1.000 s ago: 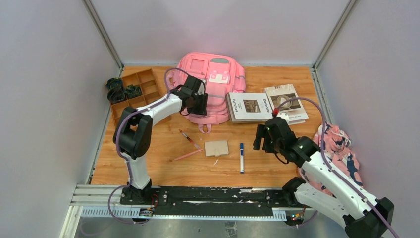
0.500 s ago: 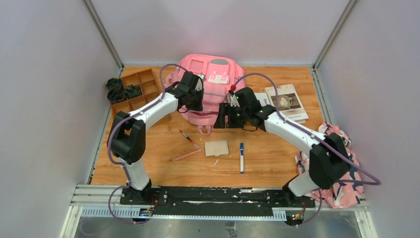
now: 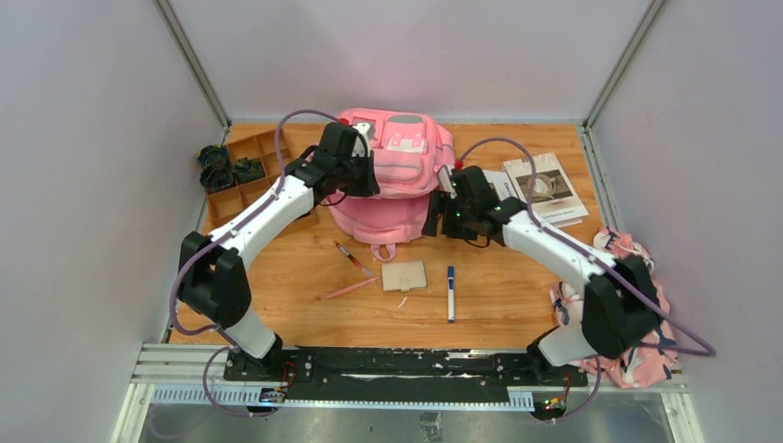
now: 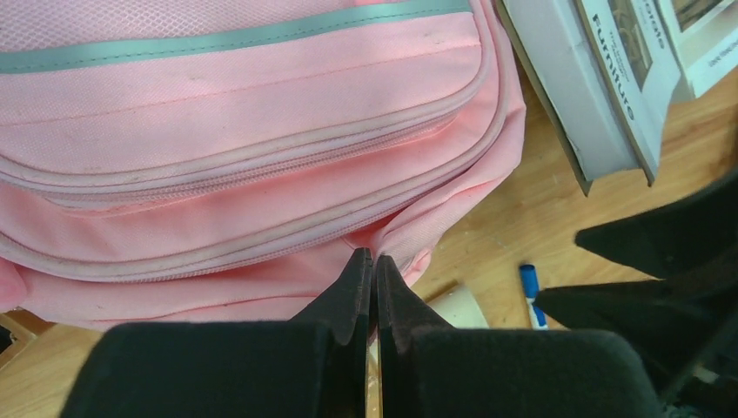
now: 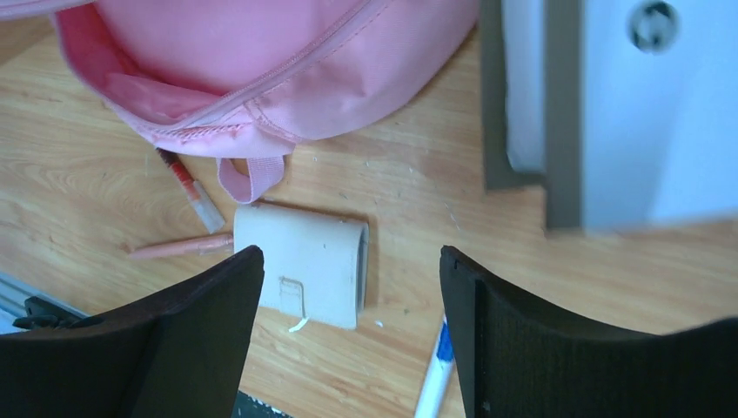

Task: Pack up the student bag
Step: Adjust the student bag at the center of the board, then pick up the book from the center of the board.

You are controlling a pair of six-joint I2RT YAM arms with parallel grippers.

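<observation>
On the wooden surface (image 3: pixel 499 295), the pink student bag (image 3: pixel 383 214) is laid flat at the far middle. The left gripper (image 4: pixel 374 258) is seen with fingers pressed together at the bag's near zipper seam. The right gripper (image 5: pixel 350 254) is held wide apart just beside the bag's near right edge.

Pink, grey-striped student bag (image 4: pixel 261 104) before left gripper (image 4: pixel 372 259); beige notebook (image 5: pixel 305 270), blue-white pen (image 5: pixel 438 370) under right gripper (image 5: pixel 348 257).

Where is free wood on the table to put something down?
Free: the near strip in front of the small beige notebook and blue marker, and the patch between marker and floral cloth. Crowded: around the student bag and books.
</observation>
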